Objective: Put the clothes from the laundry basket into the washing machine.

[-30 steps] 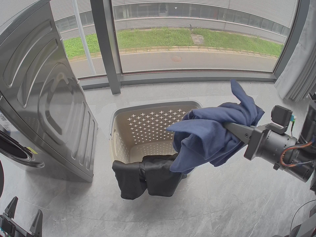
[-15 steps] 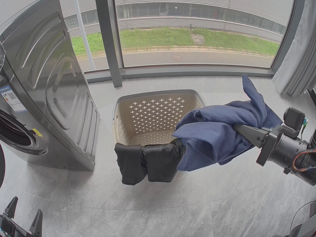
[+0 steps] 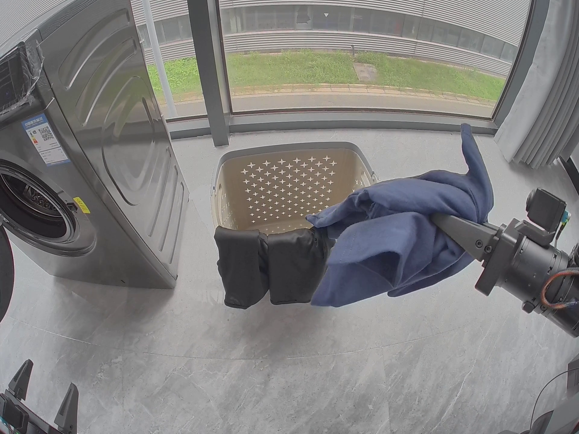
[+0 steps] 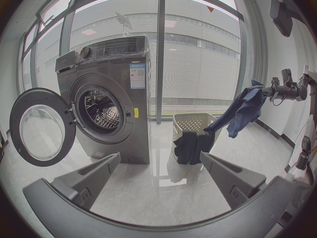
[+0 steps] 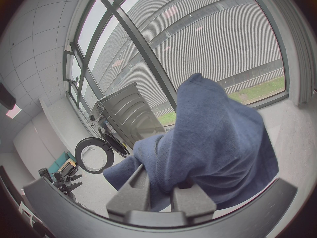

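Right gripper (image 5: pixel 164 182) is clamped on the blue garment (image 3: pixel 392 242), bunched at its jaws and hanging over the laundry basket's (image 3: pixel 289 150) right side, black garment (image 3: pixel 271 266) draping the basket's near rim, washing machine (image 3: pixel 120 152) left across bare floor (image 3: pixel 301 363), left gripper (image 4: pixel 158 159) jaws apart.
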